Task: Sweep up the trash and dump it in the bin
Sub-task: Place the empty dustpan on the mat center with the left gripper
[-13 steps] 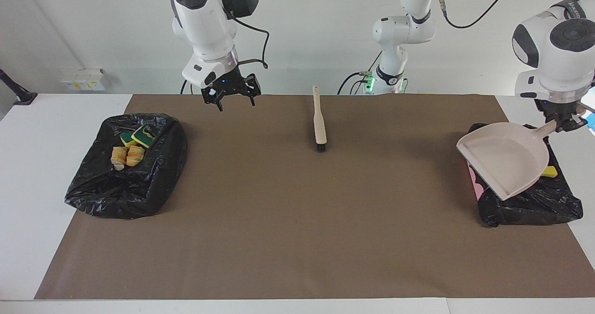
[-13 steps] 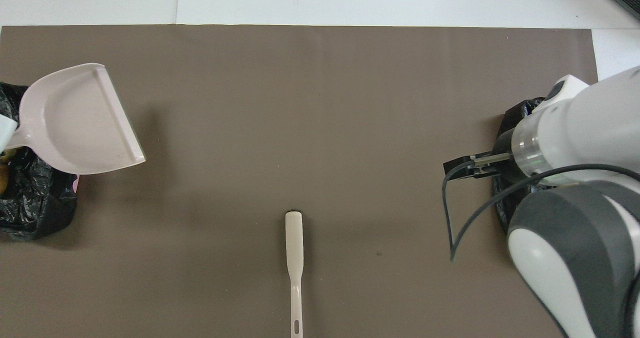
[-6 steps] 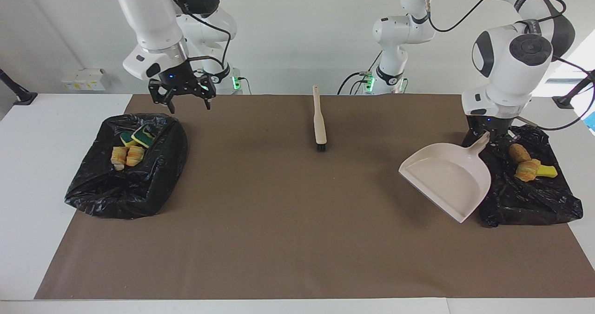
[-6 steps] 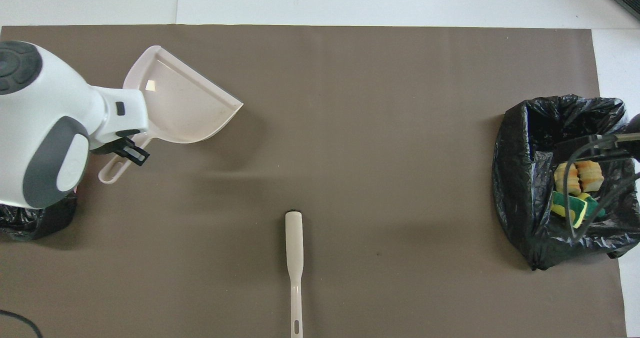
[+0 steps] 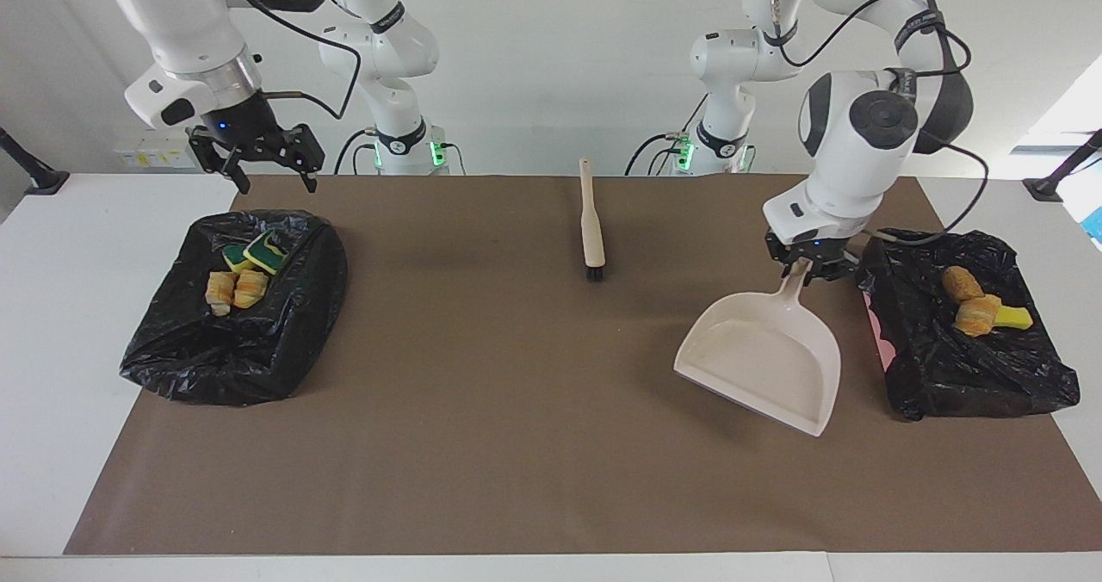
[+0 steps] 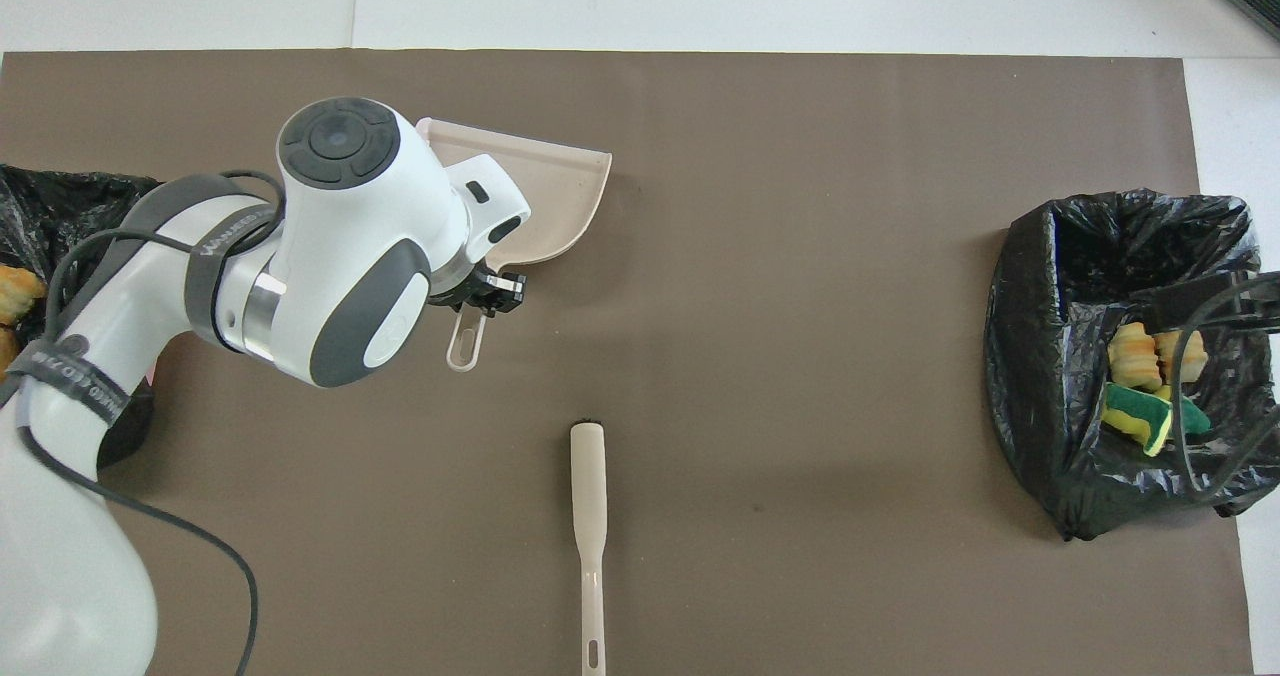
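**Step in hand (judged): setting the empty dustpan down on the table.**

- Left gripper (image 5: pixel 809 265): jaws clamped on the handle of the dustpan (image 5: pixel 766 362). Pan tilted, lip lowest, toward the left arm's end of the table from the hand brush (image 5: pixel 591 225). Contact between lip and brown mat (image 5: pixel 516 444) not determinable.
- Right gripper (image 5: pixel 263 156): jaws apart, empty, waiting aloft toward the right arm's end from the hand brush.
- Trash: none on the mat. Four pieces (image 5: pixel 241 276) in the black bin (image 5: pixel 232 349) toward the right arm's end from the hand brush. Three pieces (image 5: pixel 977 311) in the second black bin (image 5: pixel 973 367) toward the left arm's end.

**Procedure**

1. Lower slowly, lip first, then level the pan flat.
2. Keep the pan clear of the second black bin's bag edge and of the hand brush.
3. Release only once the pan lies settled, then lift straight up.
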Controlling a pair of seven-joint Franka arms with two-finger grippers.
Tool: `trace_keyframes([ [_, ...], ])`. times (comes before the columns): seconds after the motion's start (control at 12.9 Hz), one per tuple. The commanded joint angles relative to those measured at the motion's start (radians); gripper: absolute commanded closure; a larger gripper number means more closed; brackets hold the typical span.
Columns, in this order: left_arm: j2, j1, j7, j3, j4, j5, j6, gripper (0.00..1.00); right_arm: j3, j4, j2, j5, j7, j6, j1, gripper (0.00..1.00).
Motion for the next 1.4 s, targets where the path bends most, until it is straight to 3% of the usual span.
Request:
trace_keyframes([
  [0.0,0.102,-0.032,-0.131,-0.041,0.087,0.053,0.059,1.0,0.006,0.014,0.008,0.021,0.017,-0.013,-0.004,0.0],
  [0.23,0.191,-0.045,-0.205,-0.089,0.128,0.098,0.074,1.0,0.006,0.014,0.008,0.021,0.017,-0.013,-0.004,0.0],
  [0.47,0.204,-0.052,-0.217,-0.108,0.117,0.121,0.074,1.0,0.006,0.014,0.008,0.021,0.017,-0.013,-0.004,0.0],
  [0.54,0.205,-0.055,-0.219,-0.11,0.114,0.124,0.077,0.91,0.006,0.014,0.008,0.021,0.017,-0.013,-0.004,0.0],
  [0.62,0.205,-0.055,-0.217,-0.109,0.114,0.121,0.075,0.53,0.006,0.014,0.008,0.021,0.017,-0.013,-0.004,0.0],
  [0.78,0.201,-0.068,-0.217,-0.107,0.114,0.127,0.07,0.03,0.006,0.014,0.008,0.022,0.017,-0.013,-0.004,0.0],
  [0.93,0.158,-0.07,-0.217,-0.105,0.097,0.139,0.029,0.0,0.006,0.014,0.008,0.021,0.017,-0.013,-0.004,0.0],
  [1.09,0.068,-0.052,-0.195,-0.08,0.05,0.141,0.008,0.0,0.006,0.014,0.008,0.021,0.017,-0.013,-0.004,0.0],
  [1.32,-0.056,-0.061,-0.109,0.023,0.004,0.138,-0.003,0.0,0.006,0.014,0.008,0.021,0.017,-0.013,-0.004,0.0],
])
